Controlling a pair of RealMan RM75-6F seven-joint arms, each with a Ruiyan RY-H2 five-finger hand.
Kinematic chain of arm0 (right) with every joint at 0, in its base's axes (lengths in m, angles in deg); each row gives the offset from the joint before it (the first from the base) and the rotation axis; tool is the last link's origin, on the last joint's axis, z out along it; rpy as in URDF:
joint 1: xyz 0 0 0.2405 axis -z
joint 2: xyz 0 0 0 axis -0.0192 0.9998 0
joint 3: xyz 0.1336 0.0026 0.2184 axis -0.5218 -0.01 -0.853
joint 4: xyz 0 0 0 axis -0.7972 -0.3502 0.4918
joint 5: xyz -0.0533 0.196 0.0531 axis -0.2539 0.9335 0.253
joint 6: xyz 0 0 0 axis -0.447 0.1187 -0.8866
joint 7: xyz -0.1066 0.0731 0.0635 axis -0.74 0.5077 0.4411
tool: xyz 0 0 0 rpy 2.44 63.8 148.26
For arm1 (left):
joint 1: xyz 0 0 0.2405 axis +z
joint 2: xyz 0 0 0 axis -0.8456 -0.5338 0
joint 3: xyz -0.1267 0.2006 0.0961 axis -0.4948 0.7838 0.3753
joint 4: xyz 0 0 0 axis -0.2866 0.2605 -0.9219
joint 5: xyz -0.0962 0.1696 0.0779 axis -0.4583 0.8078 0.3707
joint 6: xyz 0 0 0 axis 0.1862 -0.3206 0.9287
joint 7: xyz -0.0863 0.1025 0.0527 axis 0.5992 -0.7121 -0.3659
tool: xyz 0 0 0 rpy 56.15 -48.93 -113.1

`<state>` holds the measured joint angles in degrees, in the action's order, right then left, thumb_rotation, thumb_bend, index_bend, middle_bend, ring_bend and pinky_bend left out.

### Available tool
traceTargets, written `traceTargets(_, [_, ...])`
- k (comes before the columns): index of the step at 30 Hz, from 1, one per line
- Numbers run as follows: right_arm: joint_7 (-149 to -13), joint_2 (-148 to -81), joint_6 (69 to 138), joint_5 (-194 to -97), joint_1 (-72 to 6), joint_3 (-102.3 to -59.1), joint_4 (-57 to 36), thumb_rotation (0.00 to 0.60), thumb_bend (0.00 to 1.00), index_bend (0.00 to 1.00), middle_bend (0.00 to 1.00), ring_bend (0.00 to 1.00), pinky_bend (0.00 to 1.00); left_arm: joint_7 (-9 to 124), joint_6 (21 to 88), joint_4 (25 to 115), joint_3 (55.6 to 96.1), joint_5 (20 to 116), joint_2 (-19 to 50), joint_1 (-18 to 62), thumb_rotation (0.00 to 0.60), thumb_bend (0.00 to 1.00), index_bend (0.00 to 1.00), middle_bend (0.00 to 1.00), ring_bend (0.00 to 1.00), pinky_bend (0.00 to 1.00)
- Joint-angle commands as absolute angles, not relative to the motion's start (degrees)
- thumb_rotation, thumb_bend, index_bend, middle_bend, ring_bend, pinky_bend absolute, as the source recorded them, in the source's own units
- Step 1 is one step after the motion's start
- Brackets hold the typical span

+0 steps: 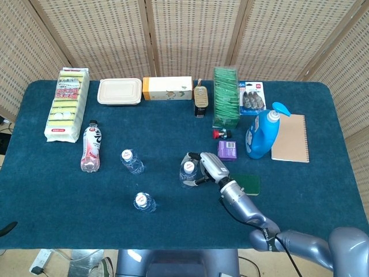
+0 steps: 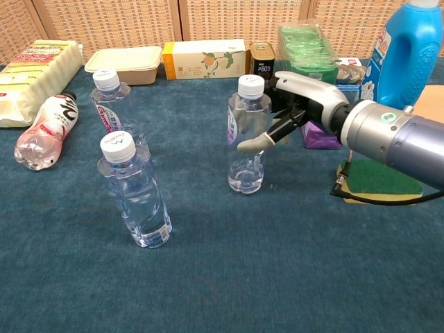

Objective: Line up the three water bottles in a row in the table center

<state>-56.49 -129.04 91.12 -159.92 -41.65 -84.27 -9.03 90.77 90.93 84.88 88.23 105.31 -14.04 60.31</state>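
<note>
Three clear water bottles [image 1: 188, 172], one pink drink bottle [image 1: 90, 149], one blue detergent bottle [image 1: 262, 134], one sponge [image 1: 246, 184].

Clear bottles [image 2: 245, 139] w/ white caps, dk blue tablecloth [image 2: 277, 263], blue detergent jug [image 2: 409, 45].

Three water bottles on the table [image 1: 69, 202]: one [image 1: 132, 161] left, one [image 1: 145, 202] in front, one [image 1: 187, 171] right, beside the right hand [image 1: 209, 166].

Bright, even light, soft faint shadows; both views sharp, no glare.
</note>
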Motion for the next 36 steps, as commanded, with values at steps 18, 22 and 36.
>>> traceTargets(18, [-50.44, -116.54, 100.07, -167.42, -33.75, -77.62, -4.58, 0.600, 0.29, 0.47, 0.55, 0.57, 0.74, 90.17, 91.96, 84.98, 88.97, 107.39, -13.97, 60.65, 0.600, 0.12, 0.00, 0.00, 0.00, 0.00])
traceTargets(22, [-49.73, -116.94, 100.00, -167.55, -33.62, -77.27, -6.02, 0.600, 0.29, 0.47, 0.55, 0.57, 0.74, 89.71, 92.09, 85.16, 89.15, 107.84, -13.93, 60.68, 0.600, 0.12, 0.00, 0.00, 0.00, 0.00])
traceTargets(36, [-47.60, -116.72, 100.72, -170.37, -33.36, -75.27, -7.11, 0.600, 0.19, 0.12, 0.27, 0.30, 0.62, 90.58, 92.05, 84.80, 89.12, 107.47, -14.03, 60.58, 0.600, 0.12, 0.00, 0.00, 0.00, 0.00])
